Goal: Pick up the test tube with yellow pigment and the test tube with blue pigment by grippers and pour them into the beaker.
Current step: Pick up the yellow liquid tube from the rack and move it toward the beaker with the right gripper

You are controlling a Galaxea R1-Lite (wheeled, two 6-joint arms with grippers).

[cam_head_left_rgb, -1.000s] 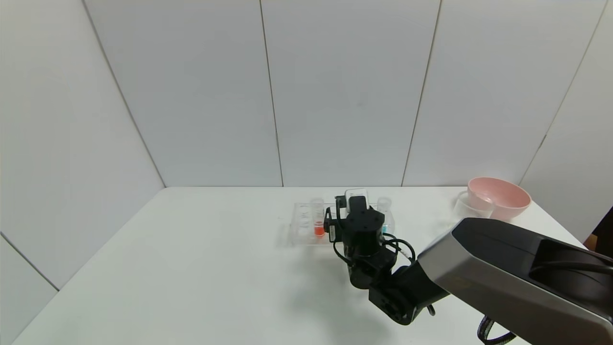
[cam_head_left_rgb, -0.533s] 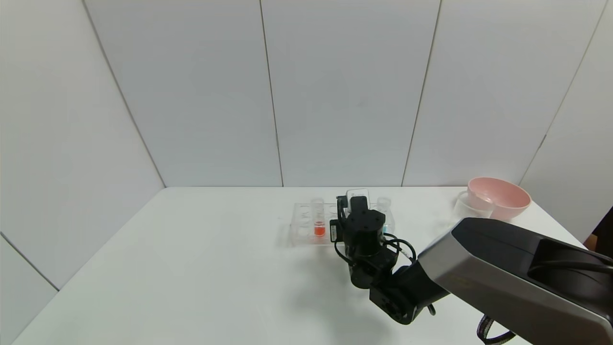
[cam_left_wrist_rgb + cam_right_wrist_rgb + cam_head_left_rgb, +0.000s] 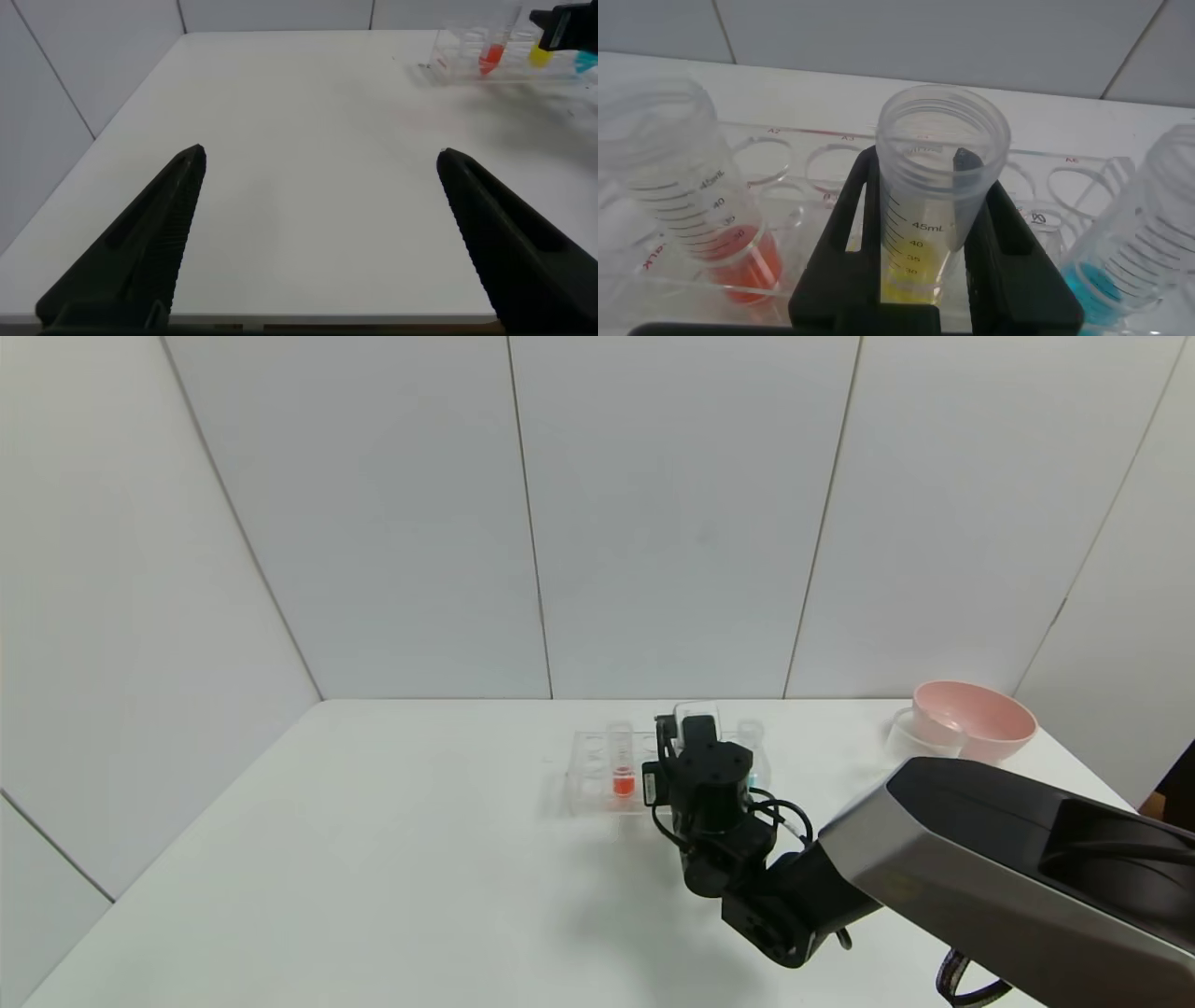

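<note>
- Right claw (image 3: 920,271) is closed around the slim clear test tube with yellow liquid (image 3: 926,224), black fingers (image 3: 842,233) pressed on either side of the tube's upper half; the tube is upright in the clear plastic rack (image 3: 597,775) at desk (image 3: 373,859) centre.
- Risk: lifting at a slant could catch the tube on its rack hole and drag or tip the light rack, spilling the neighbours. A straight vertical pull looks safest.
- Risk: the tube wall is smooth and open-topped, with no cap seen; a slip in the grip or a tilt on the way right would spill liquid before the beaker.
- Risk: the clear tube with orange-red liquid (image 3: 710,215) stands just left of the claw and the clear tube with cyan-blue liquid (image 3: 1148,252) just right; a sideways swing could knock either.
- Yellow tube: transparent, printed ring marks and numbers, only a shallow yellow pool at the bottom.
- Small clear straight-walled beaker (image 3: 920,735) sits far right, touching or just beside the round pink bowl (image 3: 976,719); a long carry, and the wrong vessel is close by.
- Left claw (image 3: 318,233) hovers open over bare desk to the left, well apart from the rack.
</note>
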